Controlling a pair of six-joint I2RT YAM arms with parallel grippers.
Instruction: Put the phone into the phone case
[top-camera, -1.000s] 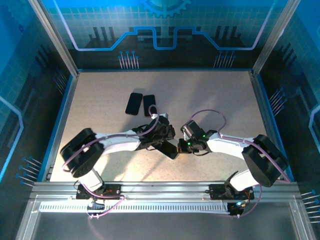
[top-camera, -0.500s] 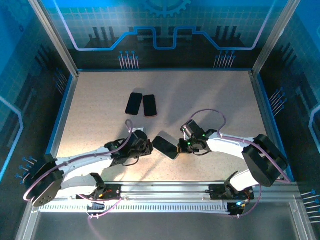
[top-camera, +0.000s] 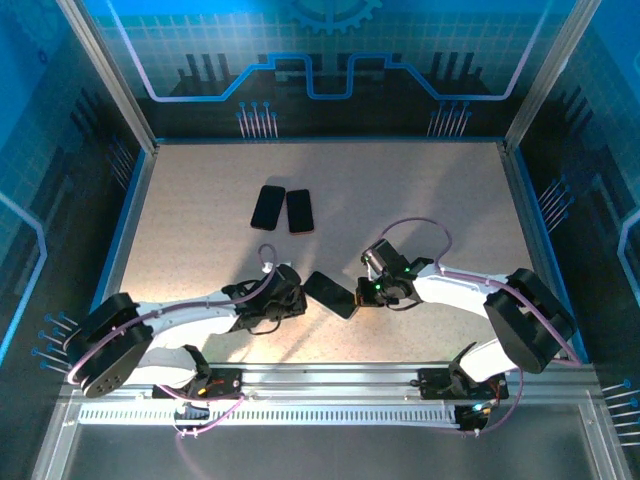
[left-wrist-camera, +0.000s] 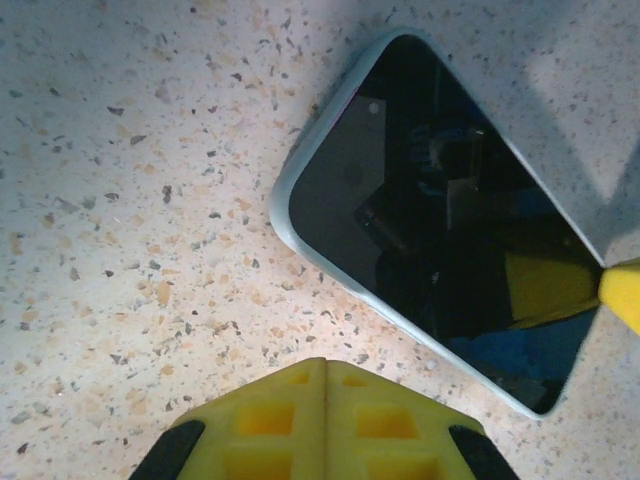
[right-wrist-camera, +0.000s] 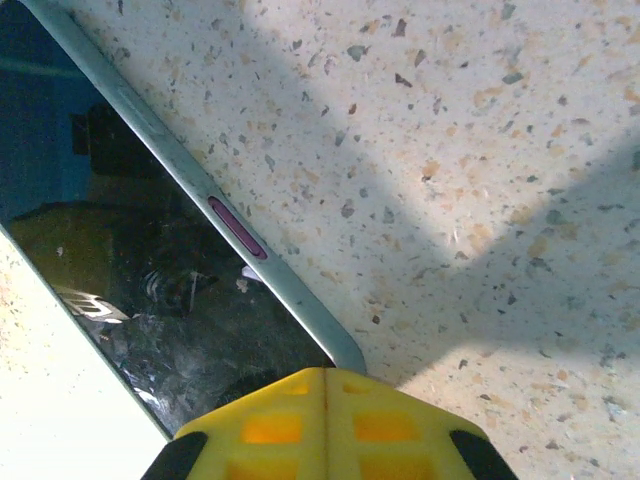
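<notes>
Compared with half a second ago, the left arm sits nearer the black phone in its pale-blue case (top-camera: 330, 294), which lies flat on the speckled beige tabletop (top-camera: 430, 200). The left gripper (top-camera: 298, 300) is closed and empty, just short of it. The right gripper (top-camera: 363, 292) is also closed, touching the phone's opposite corner. Bare table surrounds the phone.

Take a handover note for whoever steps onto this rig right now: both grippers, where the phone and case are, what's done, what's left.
Left gripper: shut, empty, beside the phone, bare table showing between them.
Right gripper: shut, empty, tip at the phone's opposite corner; contact unclear.
Phone: screen up, mid-table, inside the pale case, whose rim shows along its visible edges.
A dark slab and a second slab lie side by side farther back.
Done: phone looks seated. Left: confirm every corner is snapped in, then withdraw both arms.
</notes>
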